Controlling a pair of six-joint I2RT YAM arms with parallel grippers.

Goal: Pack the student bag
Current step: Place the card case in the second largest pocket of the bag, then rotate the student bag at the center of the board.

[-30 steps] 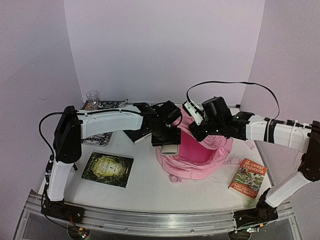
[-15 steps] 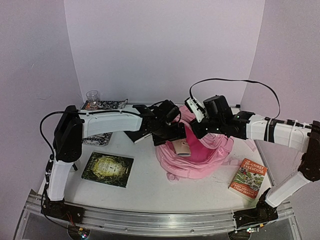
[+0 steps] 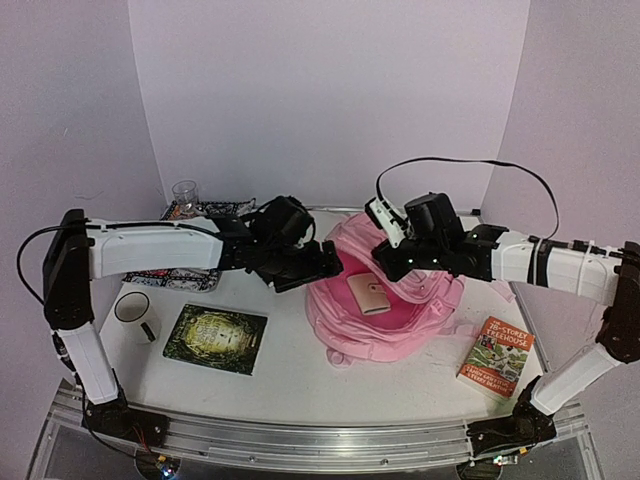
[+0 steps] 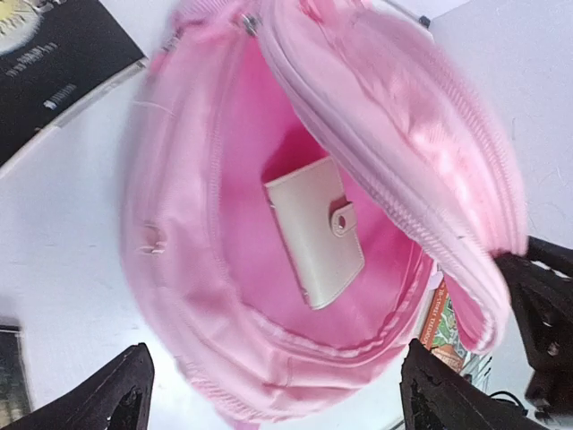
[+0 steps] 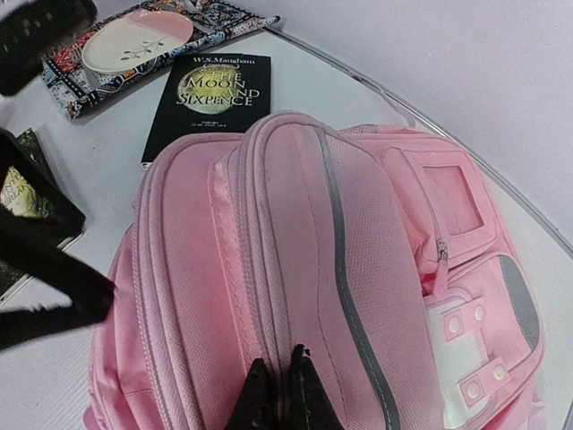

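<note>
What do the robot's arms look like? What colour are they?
The left arm and right arm are long white tubes joined by chunky black joints. The left gripper and right gripper are black, each with two pointed fingers. A thin black cable loops above the right arm, which has dark bands around its white part.

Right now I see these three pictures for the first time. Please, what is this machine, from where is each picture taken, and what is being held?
Two robot arms are bolted to a table. One picture looks down from above; the other two come from a camera on each wrist. The right gripper pinches the fabric of the pink student bag and holds it open. The left gripper is open and empty. A cream wallet lies inside the bag. Nearby lie a dark book, an orange book and a mug.
</note>
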